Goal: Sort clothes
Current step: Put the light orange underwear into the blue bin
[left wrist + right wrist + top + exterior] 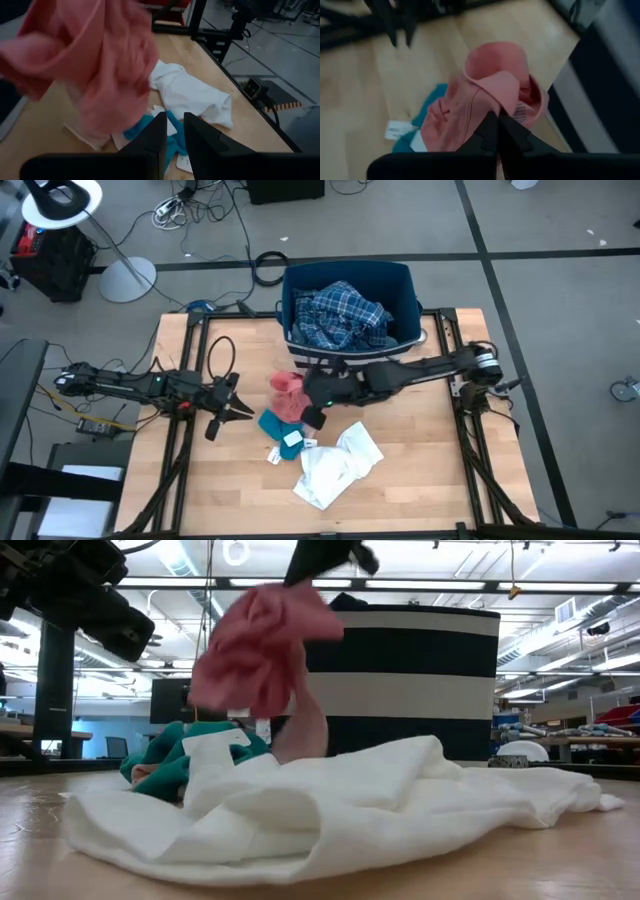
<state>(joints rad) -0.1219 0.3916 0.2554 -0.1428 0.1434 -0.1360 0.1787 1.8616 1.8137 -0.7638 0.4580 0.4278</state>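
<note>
Right gripper (pixel 495 116) is clenched on the pink garment (pixel 485 100), pinching a fold near its top edge. In the low view the garment (pixel 262 645) hangs mostly clear of the table, with its lower end trailing down just behind the white garment (pixel 330 805).

The left gripper (pixel 232 406) waits off to the left side of the table, its fingers (pixel 157 134) a narrow gap apart and holding nothing.

Where things lie: the bin (pixel 402 280) sits at the far edge of the table, with the plaid shirt (pixel 345 315) already inside. The teal garment (pixel 280 425) and the white garment lie on the table, touching each other, nearer the front edge than the lifted pink one.

We judge the step in hand to be carrying the pink garment away to its pile or to the bin; which of the two, we cannot tell.

To do it well:
- We lift higher first, so the trailing end clears the teal and white pieces and drags neither along.
- We keep the pinch firm; the grip is on one fold only, and a quick swing could shake it loose.
- If the bin is the goal, we bring the whole garment past the rim before letting go, so no tail hangs over the wall.
- We keep the left arm where it is, out of the path.
</note>
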